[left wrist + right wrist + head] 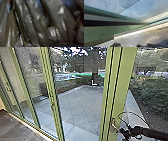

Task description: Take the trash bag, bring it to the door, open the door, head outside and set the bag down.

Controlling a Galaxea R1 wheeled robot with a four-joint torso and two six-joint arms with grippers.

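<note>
One trash bag (36, 25) shows close up at the left wrist, its dark plastic creased into several long, shiny folds; whether the left gripper is holding it, or is open or closed, I cannot tell. In the head view, one arm (150, 133) reaches in from the right, and its right gripper (120, 130) is just beside one door handle (113, 122) on one wide green post (120, 89). I cannot tell whether that gripper is open or closed, or whether it touches the handle. One thin dark cable (133, 113) loops above it. At least three narrower green uprights (28, 94) stand to the left of the post, with glass between them. Outside lie one paved yard (77, 105), one tree trunk (94, 69) at its far side and bushes (152, 95) to the right. The right wrist view shows one pale door track (134, 31) along the floor (139, 38), near green framing.
</note>
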